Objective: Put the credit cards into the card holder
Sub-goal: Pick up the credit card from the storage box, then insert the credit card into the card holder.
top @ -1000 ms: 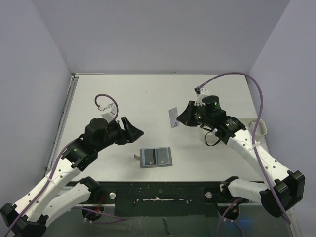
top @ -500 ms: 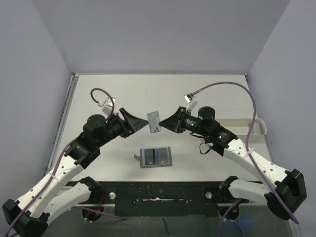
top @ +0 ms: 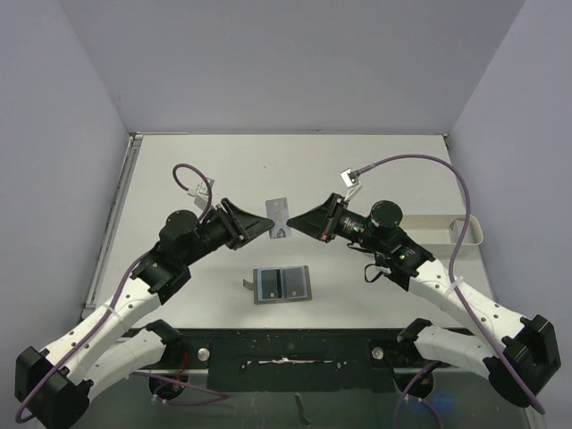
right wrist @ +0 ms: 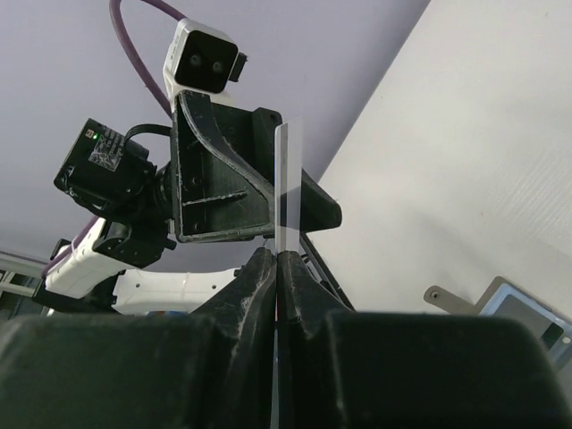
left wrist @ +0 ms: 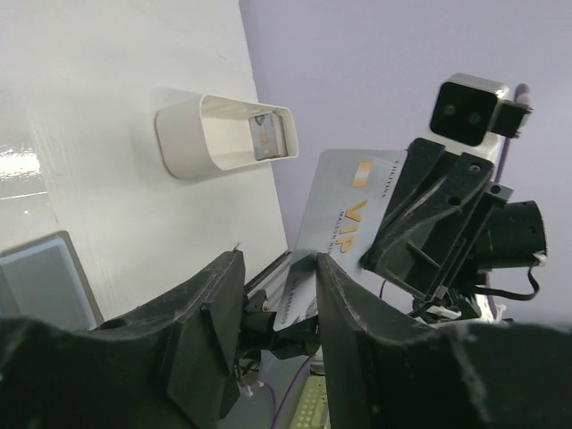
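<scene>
Handover: right claw (top: 295, 221) is pinching the credit card (top: 281, 217) aloft, clear of the open card holder (top: 282, 284), while left claw (top: 265, 223) is straddling it, jaws apart, needing a square squeeze before release.

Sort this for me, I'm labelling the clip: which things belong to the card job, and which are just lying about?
Job:
credit card, pinched in right pincer
left pincer, open, close by it
card holder, lying open
second card

Lying about:
white tray holding that second card
purple cables
</scene>
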Controlling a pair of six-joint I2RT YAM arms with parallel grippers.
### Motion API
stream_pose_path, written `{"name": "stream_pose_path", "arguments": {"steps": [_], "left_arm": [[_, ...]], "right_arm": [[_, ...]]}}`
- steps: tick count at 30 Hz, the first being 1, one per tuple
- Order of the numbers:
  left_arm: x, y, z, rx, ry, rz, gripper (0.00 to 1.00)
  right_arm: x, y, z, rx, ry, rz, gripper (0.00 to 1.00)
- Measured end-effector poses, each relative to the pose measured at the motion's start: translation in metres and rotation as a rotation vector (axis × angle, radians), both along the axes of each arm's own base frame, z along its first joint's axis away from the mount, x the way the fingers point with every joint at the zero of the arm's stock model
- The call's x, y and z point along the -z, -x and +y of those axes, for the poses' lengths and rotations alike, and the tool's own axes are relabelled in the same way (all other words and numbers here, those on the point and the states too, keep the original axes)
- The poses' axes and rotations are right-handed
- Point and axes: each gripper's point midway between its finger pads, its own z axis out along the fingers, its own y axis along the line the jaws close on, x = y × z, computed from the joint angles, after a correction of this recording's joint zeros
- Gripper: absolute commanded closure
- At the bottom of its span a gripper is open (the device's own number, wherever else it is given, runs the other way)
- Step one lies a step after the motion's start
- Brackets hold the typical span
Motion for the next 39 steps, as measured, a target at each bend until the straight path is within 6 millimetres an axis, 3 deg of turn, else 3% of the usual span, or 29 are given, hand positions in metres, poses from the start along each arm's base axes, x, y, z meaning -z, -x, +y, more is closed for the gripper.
{"name": "stream_pose_path", "arguments": {"steps": [4,8,12,19,22,28,35,39], "left_arm": [[-0.008,0.0,-0.002,0.006,0.059,-0.02,0.92],[-0.004,0.0,-0.002,0.004,0.091,-0.018,1.0],[-0.006,-0.001,-0.002,0.005,0.112,-0.027,1.0],[-0.008,0.002,-0.004,0.026,0.122,-0.04,1.0],[0.002,0.003,-0.004,0.03,0.108,-0.025,1.0],[0.021,0.005,-0.002,0.032,0.038,0.007,1.0],[0.058,0.006,0.007,0.003,-0.078,0.072,1.0],[0.092,0.01,0.013,-0.008,-0.124,0.13,1.0]], "right_arm": [[0.005,0.002,0.001,-0.008,-0.01,0.019,1.0],[0.016,0.002,-0.001,-0.003,0.002,0.041,1.0],[0.023,0.002,-0.002,0.003,0.014,0.055,0.99],[0.044,0.003,-0.005,0.009,0.102,0.088,0.63],[0.059,0.002,-0.011,0.034,0.165,0.117,0.56],[0.087,0.003,-0.033,0.113,0.299,0.149,0.55],[0.122,-0.002,-0.06,0.208,0.503,0.207,0.59],[0.15,-0.005,-0.068,0.221,0.613,0.252,0.59]]}}
